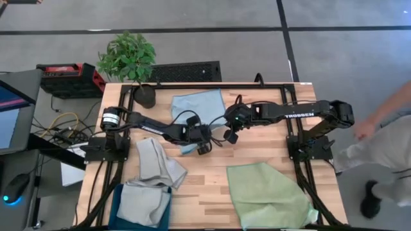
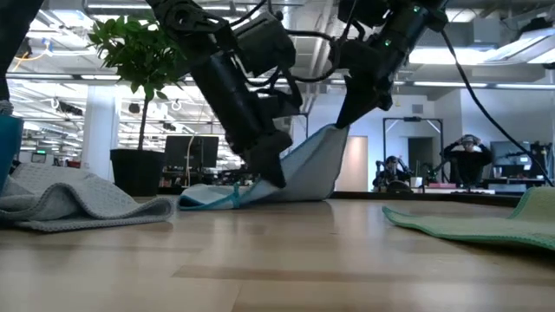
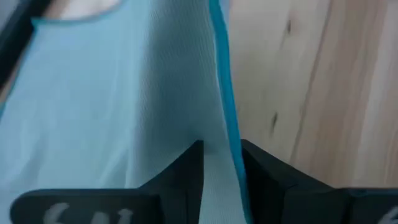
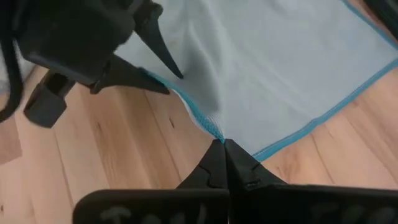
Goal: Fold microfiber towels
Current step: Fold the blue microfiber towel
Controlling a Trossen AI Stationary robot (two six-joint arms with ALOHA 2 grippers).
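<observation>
Four towels out, none neatly folded yet. Blue towel (image 1: 200,102) mid-table at the far side, near edge lifted: right gripper (image 4: 222,144) pinching a corner with jaws pressed together, left gripper (image 3: 221,155) part open around the hem alongside. Two grey towels (image 1: 151,173) heaped near the left front, one over a bin (image 1: 117,208). Green towel (image 1: 266,192) spread flat, right front. First fold underway, judging by this; three left untouched.
</observation>
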